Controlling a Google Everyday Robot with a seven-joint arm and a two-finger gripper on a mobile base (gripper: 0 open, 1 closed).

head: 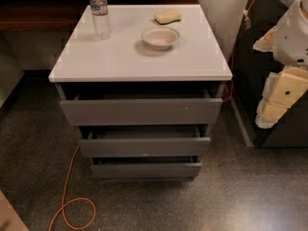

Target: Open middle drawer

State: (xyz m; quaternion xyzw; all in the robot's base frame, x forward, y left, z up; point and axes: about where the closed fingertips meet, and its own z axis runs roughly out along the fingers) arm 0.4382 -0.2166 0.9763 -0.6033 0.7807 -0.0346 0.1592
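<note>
We see the middle drawer [144, 147] as the second of three flat dark-grey fronts in a small cabinet, with a tiny white speck near its lower edge. It stands pulled out a little from the body, so that a strip of its plain grey tray shows behind the front panel. Directly above it the top drawer [140, 111], the tallest and widest front, also juts forward, with a dark gap under the counter [120, 61]. Below it the bottom drawer [146, 170], the narrowest front, sits slightly out as well.

On the white counter we find a clear water bottle [99, 13] standing upright near the back left corner, a shallow pale bowl [160, 37] near the middle right, and a yellow sponge [168, 17] just behind the bowl, apart from it.

An orange cable [67, 196] loops across the speckled floor at the lower left of the cabinet.

The end effector [278, 100], white with cream-yellow parts, hangs at the right edge of the view, well apart from the drawers and touching none of them; it is open.
</note>
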